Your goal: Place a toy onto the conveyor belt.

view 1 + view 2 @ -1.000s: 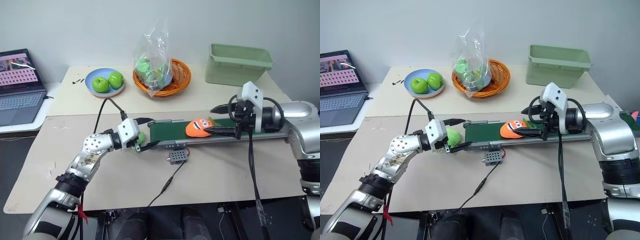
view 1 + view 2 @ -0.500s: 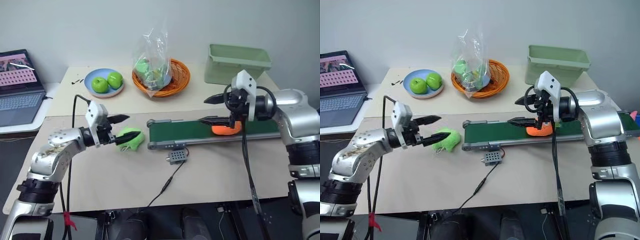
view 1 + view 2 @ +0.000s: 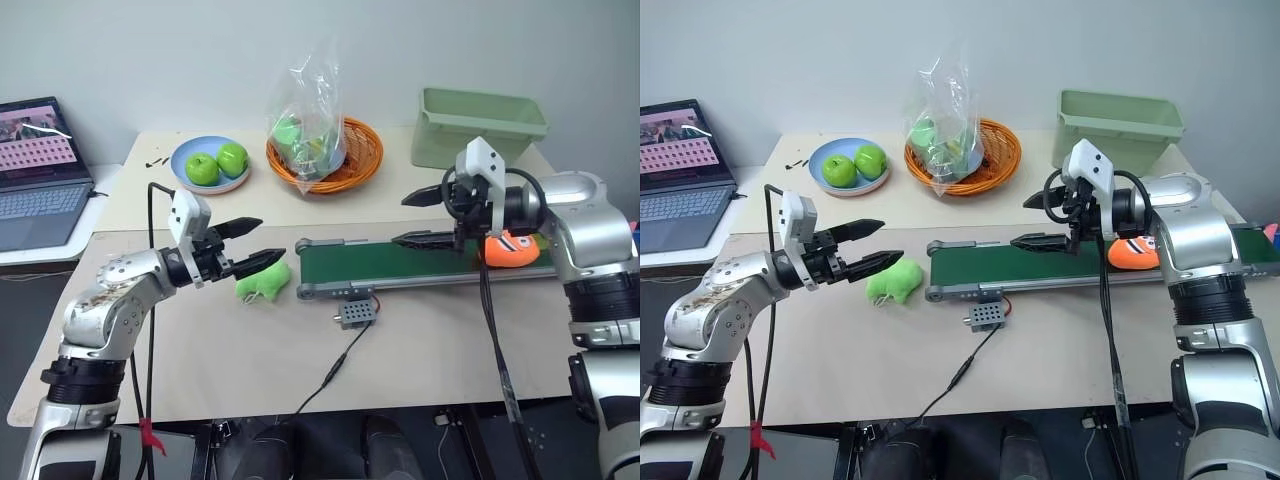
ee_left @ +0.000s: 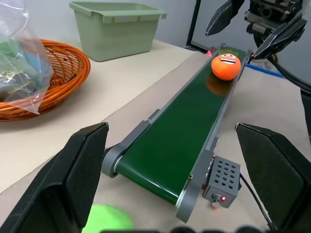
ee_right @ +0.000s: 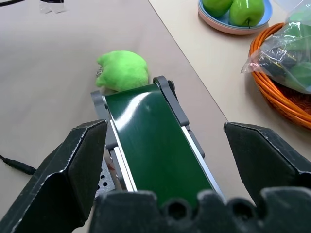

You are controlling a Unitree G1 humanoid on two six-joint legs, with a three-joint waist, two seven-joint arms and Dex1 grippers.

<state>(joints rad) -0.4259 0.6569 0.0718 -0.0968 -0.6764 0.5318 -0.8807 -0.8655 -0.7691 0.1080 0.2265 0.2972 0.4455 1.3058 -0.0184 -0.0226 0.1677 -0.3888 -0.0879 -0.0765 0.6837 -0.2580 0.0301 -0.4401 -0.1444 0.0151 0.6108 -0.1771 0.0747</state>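
Broadly, lay spread beneath everything a pale worktop (image 3: 420, 350), with a laptop (image 3: 38, 180) off at its left edge. Ran across its middle from left to right a belt (image 3: 385, 262), dark green in a grey frame, a small grey box (image 3: 356, 313) just beside its near rail, with a black cable trailing toward the worktop's front edge. Stood behind it at the far right a pale green bin (image 3: 478, 128). Sat further left at the back an orange basket (image 3: 352, 162) holding a clear bag (image 3: 312, 115) of green things, and beside that a blue plate (image 3: 208, 180) bearing two apples (image 3: 216, 164).

Hung over the belt's middle the right hand (image 3: 428, 215), both fingers spread wide, gripping nothing. Hovered off the belt's left end the left hand (image 3: 256, 243), pointing toward the belt, likewise fully spread and empty.

Rested on the belt toward its right end, beyond the right hand and apart from its fingers, the toy (image 3: 510, 248), orange, face showing. Lay on the worktop just off the belt's left roller a lime plush (image 3: 263, 278), well below the left hand's near fingertip, not touched.
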